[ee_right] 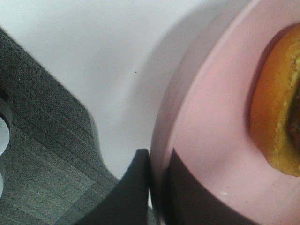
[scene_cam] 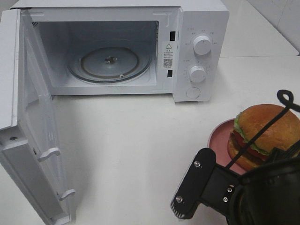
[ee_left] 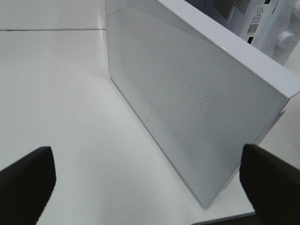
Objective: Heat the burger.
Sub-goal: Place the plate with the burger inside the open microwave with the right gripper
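Bright, even light; blurry wrist close-up

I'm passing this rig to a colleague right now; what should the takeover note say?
Left gripper: open, empty, facing the outer side of the microwave door.
Right gripper: shut on the rim of the pink plate.
Burger: on that plate, outside the microwave, to the front right.
Done: door open, glass turntable bare.
Left: put the plate with the burger inside, shut the door, start heating.
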Available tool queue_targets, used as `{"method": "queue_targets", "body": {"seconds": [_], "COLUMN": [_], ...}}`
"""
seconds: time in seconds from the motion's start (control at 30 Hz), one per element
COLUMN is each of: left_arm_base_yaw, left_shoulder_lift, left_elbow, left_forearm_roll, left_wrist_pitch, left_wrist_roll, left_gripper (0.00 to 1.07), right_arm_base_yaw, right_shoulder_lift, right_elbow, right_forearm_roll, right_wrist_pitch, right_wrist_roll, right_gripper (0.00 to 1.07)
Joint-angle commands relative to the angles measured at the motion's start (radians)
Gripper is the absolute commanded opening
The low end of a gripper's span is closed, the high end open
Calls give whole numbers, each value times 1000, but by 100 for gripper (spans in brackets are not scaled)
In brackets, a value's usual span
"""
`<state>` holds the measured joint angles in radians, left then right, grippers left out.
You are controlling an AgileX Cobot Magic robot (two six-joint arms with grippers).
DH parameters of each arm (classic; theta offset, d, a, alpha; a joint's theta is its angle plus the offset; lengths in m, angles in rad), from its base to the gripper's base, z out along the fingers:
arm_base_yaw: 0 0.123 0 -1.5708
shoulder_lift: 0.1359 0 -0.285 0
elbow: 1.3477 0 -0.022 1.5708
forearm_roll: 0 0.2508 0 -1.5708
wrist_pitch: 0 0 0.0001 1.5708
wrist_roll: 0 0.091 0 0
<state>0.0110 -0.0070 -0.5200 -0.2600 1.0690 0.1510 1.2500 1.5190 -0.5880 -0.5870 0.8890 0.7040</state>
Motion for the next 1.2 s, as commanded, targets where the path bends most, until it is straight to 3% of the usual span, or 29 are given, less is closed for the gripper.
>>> {"method": "queue_targets", "body": {"seconds": [0.03, 0.23, 0.43, 1.13, 1.2], "left_arm_base_yaw": [-4, -4, -4, -4, -4], "left_shoulder_lift": [-14, -14, -14, -14, -14], "left_elbow": [2, 2, 2, 2, 2], "left_forearm_roll": [-1, -1, -1, -1, -1], "left_wrist_pitch": [3, 3, 3, 3, 3], "left_wrist_roll": [0, 0, 0, 0, 0], "left_gripper": [100, 100, 100, 100, 100], "right_arm_base_yaw": [35, 141, 185, 185, 185], "right_shoulder_lift": [-6, -6, -6, -6, -6], "right_elbow": [1, 1, 1, 0, 0], "right_forearm_roll": [-44, -76, -109, -210, -282], "right_wrist_pitch": [58, 59, 53, -87, -109], "right_wrist_roll": [7, 0, -14, -275, -270], "right_gripper": [3, 3, 2, 2, 2]}}
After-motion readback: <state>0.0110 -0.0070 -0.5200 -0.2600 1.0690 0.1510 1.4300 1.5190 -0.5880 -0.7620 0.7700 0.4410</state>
